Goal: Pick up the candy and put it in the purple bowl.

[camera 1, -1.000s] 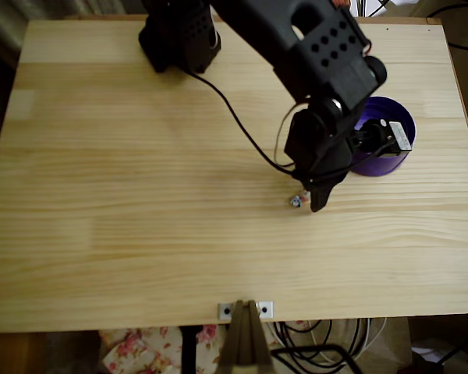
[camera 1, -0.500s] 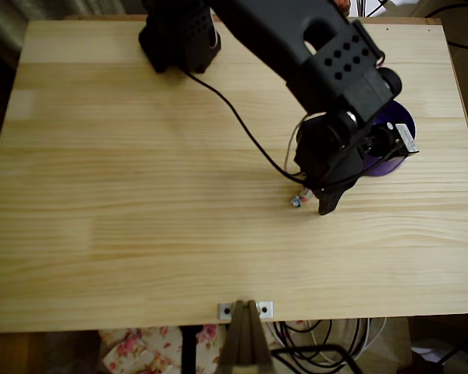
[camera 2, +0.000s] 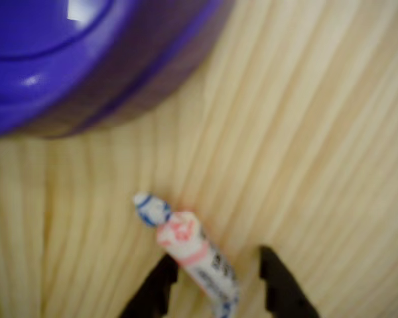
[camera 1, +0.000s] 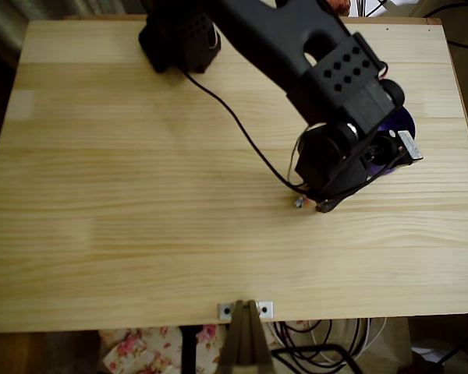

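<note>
Between end effector (camera 2: pixel 215 285) fingers (camera 2: pixel 158 291): candy (camera 2: pixel 189 255).

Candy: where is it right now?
On the table, just left of the gripper tip in the overhead view; in the wrist view the candy lies between the open fingers, below the purple bowl.

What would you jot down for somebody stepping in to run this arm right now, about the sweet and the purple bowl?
Gripper: open, low over the table, fingers either side of the candy; no grip yet.
Candy: lying flat on the wood, between the fingertips in the wrist view.
Purple bowl: upright on the table just beyond the candy, partly under the arm in the overhead view; nothing seen in the part of it that shows.
Done: gripper lined up on the candy.
Left: close, lift, carry to the bowl, release.
</note>
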You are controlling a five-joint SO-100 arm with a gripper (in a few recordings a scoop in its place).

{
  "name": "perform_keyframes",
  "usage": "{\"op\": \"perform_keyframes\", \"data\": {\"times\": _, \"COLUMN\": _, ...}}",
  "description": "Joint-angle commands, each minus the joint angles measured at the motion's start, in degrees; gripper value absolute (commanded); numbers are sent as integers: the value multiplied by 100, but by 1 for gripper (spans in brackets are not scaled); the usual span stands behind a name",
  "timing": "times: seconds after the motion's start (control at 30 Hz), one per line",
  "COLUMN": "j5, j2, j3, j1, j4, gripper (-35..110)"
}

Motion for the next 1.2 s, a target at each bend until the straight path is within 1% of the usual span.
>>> {"op": "perform_keyframes", "data": {"times": 0.0, "j5": -176, "j2": 70, "j3": -44, "j1": 70, "j4": 229, "gripper": 16}}
{"op": "perform_keyframes", "data": {"times": 0.37, "j5": -633, "j2": 62, "j3": -308, "j1": 9, "j4": 879, "gripper": 17}}
{"op": "perform_keyframes", "data": {"times": 0.63, "j5": -888, "j2": 88, "j3": -466, "j1": -185, "j4": 1055, "gripper": 17}}
{"op": "perform_keyframes", "data": {"times": 0.8, "j5": -896, "j2": -9, "j3": -642, "j1": -281, "j4": 1055, "gripper": 17}}
{"op": "perform_keyframes", "data": {"times": 1.03, "j5": -694, "j2": -299, "j3": -984, "j1": -369, "j4": 984, "gripper": 17}}
{"op": "perform_keyframes", "data": {"times": 1.17, "j5": -527, "j2": -457, "j3": -1266, "j1": -396, "j4": 1055, "gripper": 14}}
